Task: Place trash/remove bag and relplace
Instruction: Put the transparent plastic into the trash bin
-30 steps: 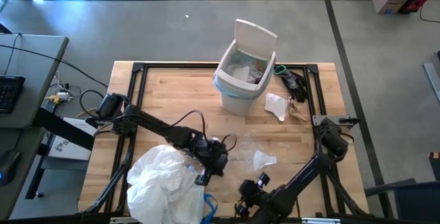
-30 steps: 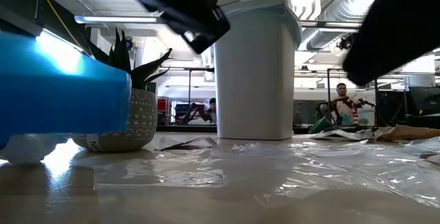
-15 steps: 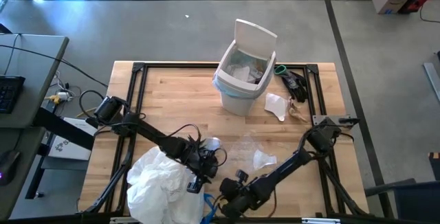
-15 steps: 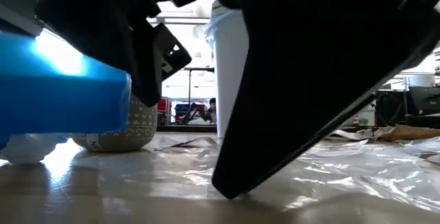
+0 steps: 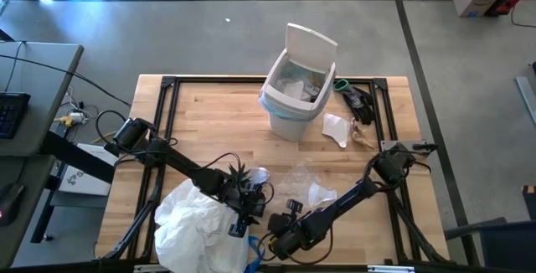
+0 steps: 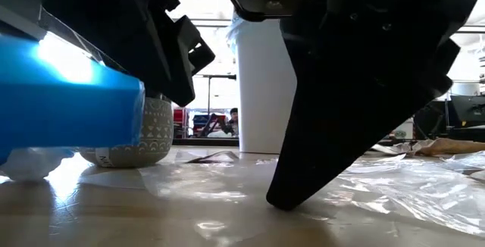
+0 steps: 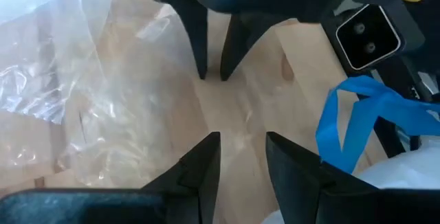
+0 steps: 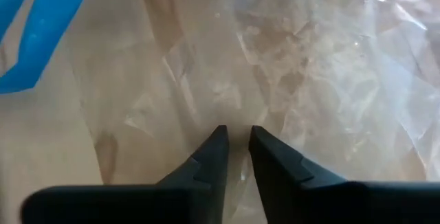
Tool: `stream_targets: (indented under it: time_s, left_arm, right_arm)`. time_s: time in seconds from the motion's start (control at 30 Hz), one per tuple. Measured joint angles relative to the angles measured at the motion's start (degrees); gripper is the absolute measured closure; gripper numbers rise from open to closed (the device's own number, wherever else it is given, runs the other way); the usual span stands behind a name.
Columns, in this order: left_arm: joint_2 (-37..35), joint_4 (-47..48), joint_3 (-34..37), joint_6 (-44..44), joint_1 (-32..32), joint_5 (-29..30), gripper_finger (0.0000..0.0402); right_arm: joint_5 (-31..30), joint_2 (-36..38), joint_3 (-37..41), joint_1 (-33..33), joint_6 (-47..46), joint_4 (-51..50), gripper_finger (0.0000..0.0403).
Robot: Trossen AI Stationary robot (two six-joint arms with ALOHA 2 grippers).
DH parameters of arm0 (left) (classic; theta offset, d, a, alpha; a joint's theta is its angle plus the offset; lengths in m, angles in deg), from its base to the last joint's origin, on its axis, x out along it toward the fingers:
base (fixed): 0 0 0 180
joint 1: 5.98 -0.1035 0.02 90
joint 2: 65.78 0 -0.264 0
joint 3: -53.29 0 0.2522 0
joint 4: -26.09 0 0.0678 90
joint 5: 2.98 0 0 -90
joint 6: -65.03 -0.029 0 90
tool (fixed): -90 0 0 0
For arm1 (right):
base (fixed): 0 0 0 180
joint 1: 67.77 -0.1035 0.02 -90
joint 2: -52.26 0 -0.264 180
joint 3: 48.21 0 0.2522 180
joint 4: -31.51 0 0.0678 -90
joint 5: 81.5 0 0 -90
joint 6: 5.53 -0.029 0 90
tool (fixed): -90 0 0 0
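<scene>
Both my grippers near worktop (image 5: 209, 114) front edge: left gripper (image 7: 237, 141) slightly spread, right gripper (image 8: 234, 138) nearly pressed together on clear plastic (image 8: 323, 66).

floor (image 5: 209, 22): grey concrete, dark seams | desk (image 5: 38, 89): grey, keyboard (image 5: 10, 114) | ceiling: bright lights

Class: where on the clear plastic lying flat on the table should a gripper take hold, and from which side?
Probably pinch a raised crease of the clear plastic, coming straight down: it lies flat on the table, so no side offers an edge. The right gripper points down at it; the left gripper faces it.
</scene>
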Motion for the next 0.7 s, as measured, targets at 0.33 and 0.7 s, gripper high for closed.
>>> stream_targets:
  time_s: [0.33,0.7]
  left_arm:
    - [0.0,0.18,0.0,0.1,0.0,-0.02,0.03]
    - [0.0,-0.45,0.0,1.63,0.0,0.48,0.03]
  right_arm:
    - [1.21,0.56,0.26,0.03,-0.07,1.71,0.0402]
    - [-8.4,12.32,0.47,-0.73,-0.86,-4.53,0.0403]
